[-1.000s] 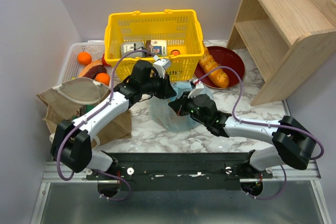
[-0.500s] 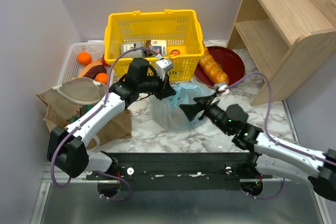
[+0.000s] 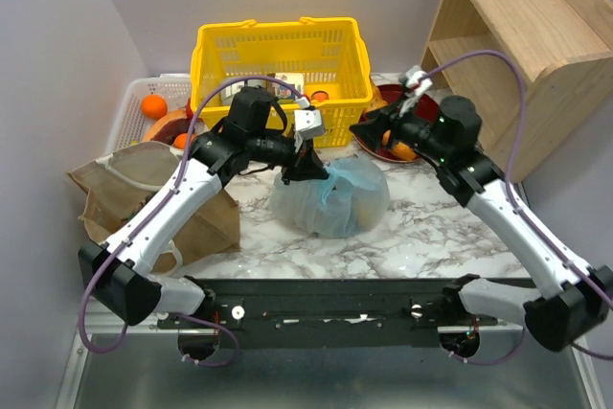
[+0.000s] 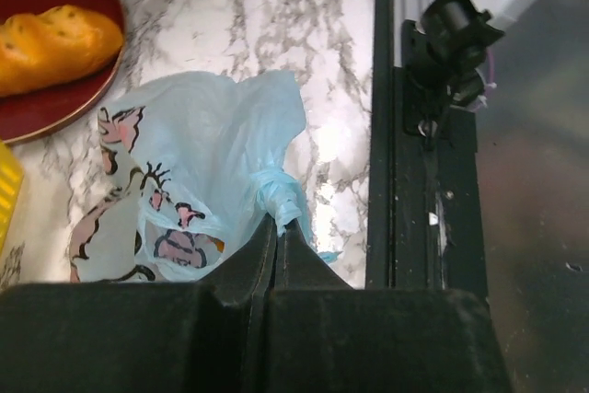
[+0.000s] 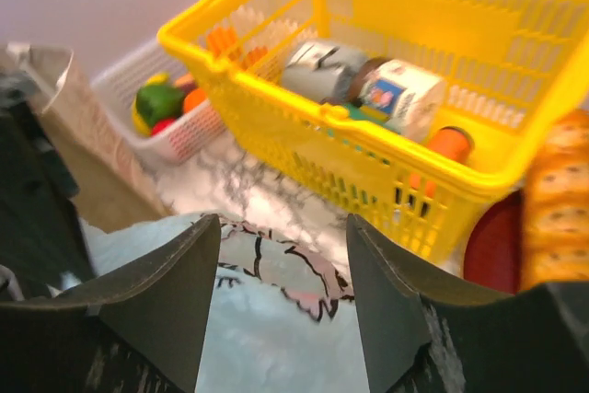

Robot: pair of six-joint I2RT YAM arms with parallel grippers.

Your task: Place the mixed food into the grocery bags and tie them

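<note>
The light-blue grocery bag [image 3: 335, 200] with the pink cartoon print sits mid-table, bulging, its contents hidden. My left gripper [image 3: 311, 170] is shut on the bag's twisted neck [image 4: 282, 198], fingertips pinched together just under it [image 4: 276, 229]. My right gripper [image 3: 369, 128] hangs open and empty beyond the bag, near the basket's right corner; between its fingers I see the bag's print [image 5: 285, 269]. The tan bag [image 3: 144, 179] with white handles stands at the left. Oranges [image 3: 153, 105] and a green fruit [image 5: 158, 101] lie in the white tray [image 3: 129, 93].
The yellow mesh basket [image 3: 278, 55] at the back holds cartons [image 5: 405, 98] and an orange item [image 3: 319, 96]. A bread loaf [image 4: 55, 39] rests on a dark red plate [image 4: 46, 108] at the right. A wooden shelf [image 3: 517, 45] fills the back right corner.
My right gripper opened, left the blue bag and swung up and right toward the plate. My left gripper closed on the bag's neck and shifted slightly right.
</note>
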